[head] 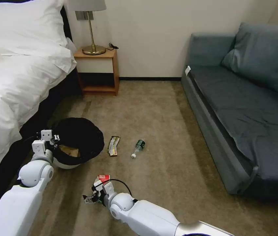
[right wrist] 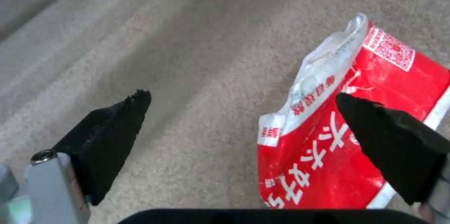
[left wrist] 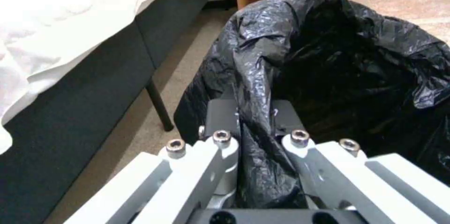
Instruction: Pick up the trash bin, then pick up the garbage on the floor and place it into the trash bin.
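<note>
The trash bin, white with a black liner bag, stands by the bed, and a tan crumpled paper lies inside it. My left gripper is shut on the bin's left rim, and its pads pinch a fold of the liner. On the carpet lie a dark-and-gold wrapper and a small clear bottle. My right gripper hangs low and open over the carpet. In the right wrist view the red-and-white wrapper lies flat under one fingertip of that gripper, with bare carpet between the fingers.
A white-sheeted bed with a dark base runs along the left. A wooden nightstand with a lamp stands at the back wall. A grey-blue sofa fills the right side. Open carpet lies between them.
</note>
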{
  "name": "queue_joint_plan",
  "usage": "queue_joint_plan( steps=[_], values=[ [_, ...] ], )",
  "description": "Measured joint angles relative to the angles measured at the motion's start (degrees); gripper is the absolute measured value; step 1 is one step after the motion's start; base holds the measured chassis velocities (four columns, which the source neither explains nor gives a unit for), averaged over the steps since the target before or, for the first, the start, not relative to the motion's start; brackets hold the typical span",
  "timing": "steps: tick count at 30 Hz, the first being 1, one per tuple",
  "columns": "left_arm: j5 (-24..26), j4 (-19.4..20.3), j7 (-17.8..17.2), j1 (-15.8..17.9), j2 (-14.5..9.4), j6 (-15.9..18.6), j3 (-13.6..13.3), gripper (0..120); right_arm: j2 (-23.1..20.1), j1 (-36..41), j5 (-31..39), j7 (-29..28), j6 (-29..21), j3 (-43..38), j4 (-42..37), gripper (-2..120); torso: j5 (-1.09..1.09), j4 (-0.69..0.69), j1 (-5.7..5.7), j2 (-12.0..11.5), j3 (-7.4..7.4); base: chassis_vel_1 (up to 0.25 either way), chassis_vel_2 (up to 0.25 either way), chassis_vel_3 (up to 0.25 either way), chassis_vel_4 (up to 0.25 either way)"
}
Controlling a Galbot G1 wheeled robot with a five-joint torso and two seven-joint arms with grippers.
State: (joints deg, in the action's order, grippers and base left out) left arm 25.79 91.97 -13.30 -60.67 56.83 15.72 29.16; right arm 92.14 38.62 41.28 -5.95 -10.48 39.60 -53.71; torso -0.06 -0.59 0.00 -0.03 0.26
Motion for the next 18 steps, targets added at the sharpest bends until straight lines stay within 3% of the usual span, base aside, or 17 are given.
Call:
queue_joint_plan(
  steps=[11, 12, 18],
  values=[
    [-0.06, 0.08, 0.01, 0.05, 0.20, -0.02, -0.36, 6, 0.06, -0.31, -1.19, 1.86, 1.04, -0.78, 3.08, 99, 0.00, 0.00, 0.00, 0.00, 0.00, 0.000, 0.000, 0.000, 0.000],
    [-0.07, 0.13, 0.01, 0.03, 0.24, -0.02, -0.39, 6, 0.06, -0.38, -1.34, 2.16, 1.18, -0.93, 3.54, 93, 0.00, 0.00, 0.00, 0.00, 0.00, 0.000, 0.000, 0.000, 0.000],
    [-0.17, 0.22, 0.03, -0.04, 0.31, -0.12, -0.56, 6, 0.06, -0.66, -1.94, 3.37, 1.68, -1.52, 5.67, 85, 0.00, 0.00, 0.00, 0.00, 0.00, 0.000, 0.000, 0.000, 0.000]
  ],
)
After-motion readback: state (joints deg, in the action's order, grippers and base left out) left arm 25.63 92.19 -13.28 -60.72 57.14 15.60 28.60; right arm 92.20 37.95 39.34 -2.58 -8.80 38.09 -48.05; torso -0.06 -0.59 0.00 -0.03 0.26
